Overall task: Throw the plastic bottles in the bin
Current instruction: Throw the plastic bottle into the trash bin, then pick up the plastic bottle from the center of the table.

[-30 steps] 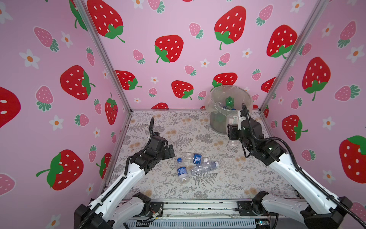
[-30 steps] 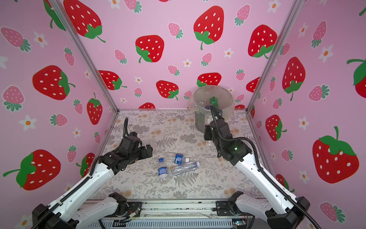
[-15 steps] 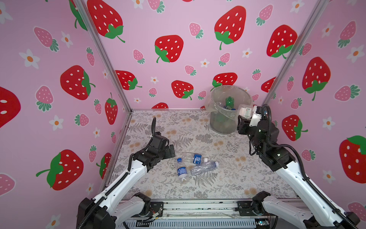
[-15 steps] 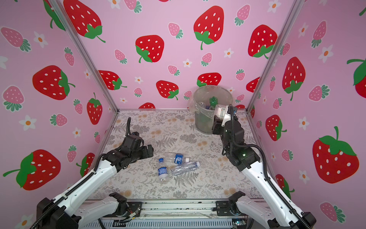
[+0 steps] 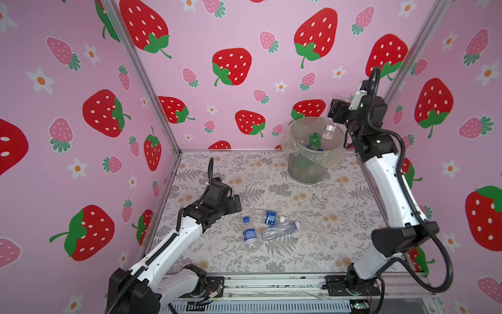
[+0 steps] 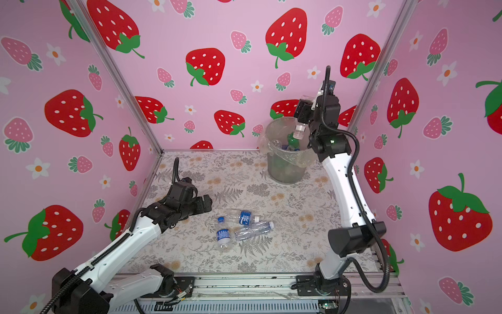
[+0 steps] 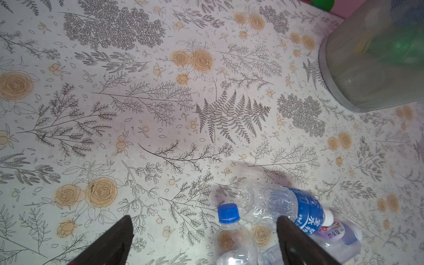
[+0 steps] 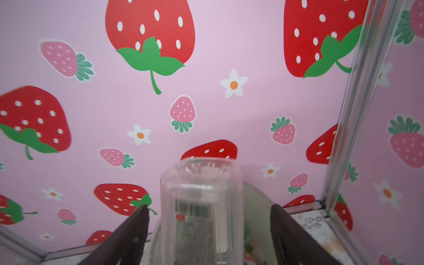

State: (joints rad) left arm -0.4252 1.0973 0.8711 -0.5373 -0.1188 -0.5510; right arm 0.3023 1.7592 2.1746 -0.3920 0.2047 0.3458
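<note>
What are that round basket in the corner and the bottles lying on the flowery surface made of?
The basket looks like fine grey mesh, probably metal, matte; green shapes show through its wall. A thin, glossy clear plastic bag is folded over its rim. The bottles seem thin clear plastic, shiny and dented, some with blue printed labels.

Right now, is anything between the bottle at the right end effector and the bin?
Nothing visible. The clear bottle sits free in the open right end effector, right above the bin and its open top.
</note>
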